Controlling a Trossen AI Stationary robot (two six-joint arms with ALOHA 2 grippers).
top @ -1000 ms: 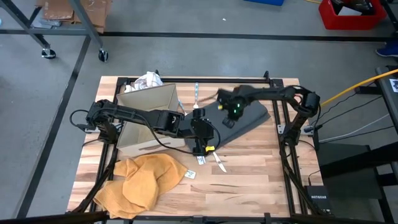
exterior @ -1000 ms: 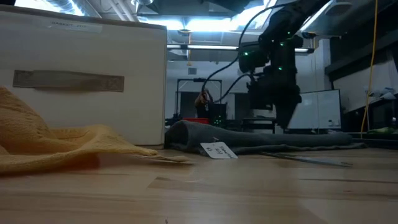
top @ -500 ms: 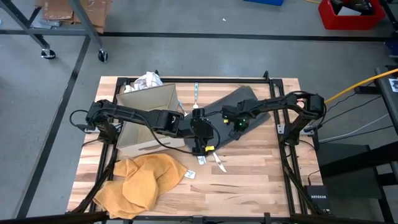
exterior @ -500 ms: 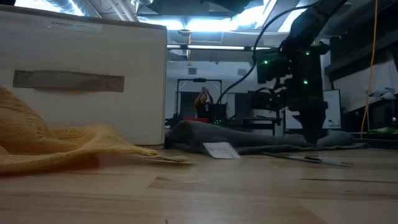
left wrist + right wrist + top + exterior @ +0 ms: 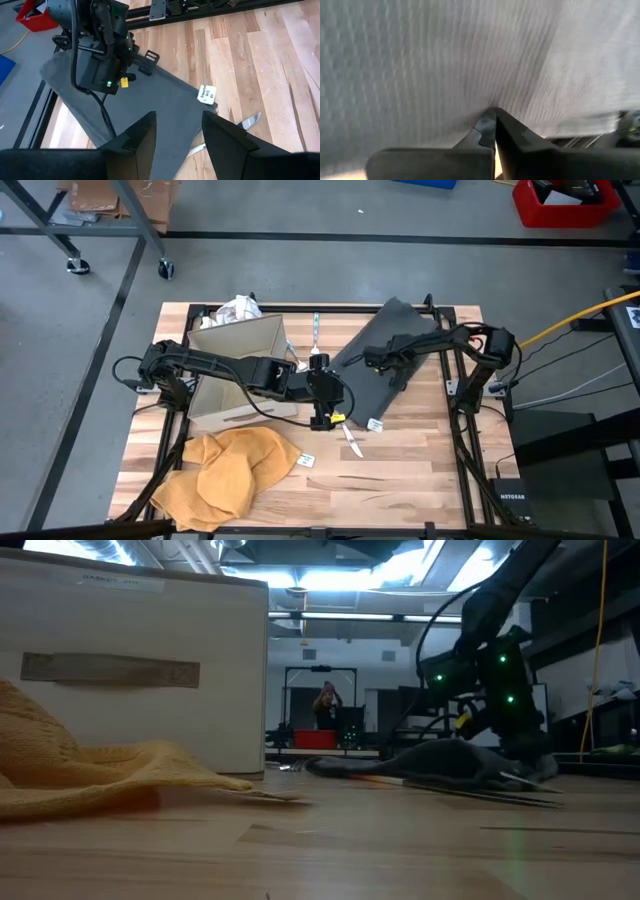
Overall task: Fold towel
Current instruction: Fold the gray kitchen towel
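A dark grey towel (image 5: pixel 390 355) lies spread on the table's far right part, with a white tag (image 5: pixel 375 423) at its near end. My right gripper (image 5: pixel 373 361) is shut and comes down onto it, slanting toward the right; it also shows in the low view (image 5: pixel 522 745). My left gripper (image 5: pixel 322 402) hangs open above the table between the cardboard box and the towel, with nothing between its fingers (image 5: pixel 145 140). A yellow towel (image 5: pixel 235 472) lies crumpled at the near left. My right gripper has its shut fingertips (image 5: pixel 492 125) on the grey towel's cloth (image 5: pixel 490 102), about halfway along its right side. The fingers slant steeply down toward the table's right. The cloth puckers toward the tips. One layer or several, I cannot tell. The towel rests on the table.
An open cardboard box (image 5: pixel 240 365) stands at the left, with crumpled white paper (image 5: pixel 238 310) behind it. A fork (image 5: pixel 315 330) lies at the far middle and a knife (image 5: pixel 352 442) in front of the grey towel. Bare wood shows at the near right (image 5: pixel 410 470).
My right gripper has sunk and tipped to a shallower slant, moving toward the table's right. The grey towel has gone with it. Its bunched left end has flattened, the cloth has spread toward the far right corner, and its tag has slid right.
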